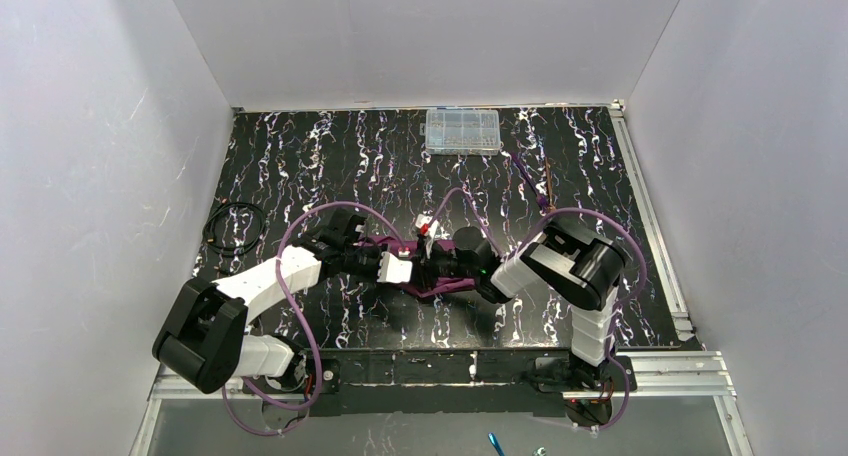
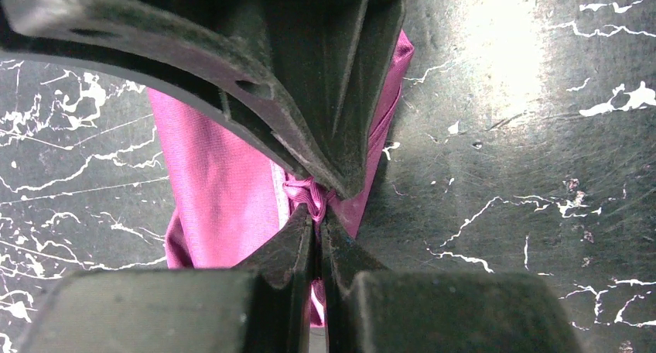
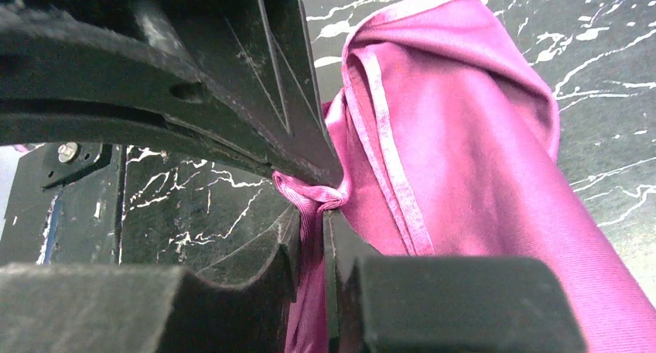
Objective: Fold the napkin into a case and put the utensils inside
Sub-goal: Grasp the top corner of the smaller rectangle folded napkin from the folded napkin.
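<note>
- The left gripper (image 2: 316, 214) has its jaws together, clamped on a bunched fold of the napkin (image 2: 224, 190) (plum-purple, with a slight sheen).
- The right gripper (image 3: 313, 206) is also closed, pinching a twisted bit of hemmed edge; the cloth drapes away from it in soft folds.
- The napkin lies crumpled between the two grippers, mid-table (image 1: 300, 156), not yet a flat case.
- A copper stick (image 1: 549, 181) lies well apart at the far right.
- A clear box (image 1: 462, 131) sits at the far edge.
</note>
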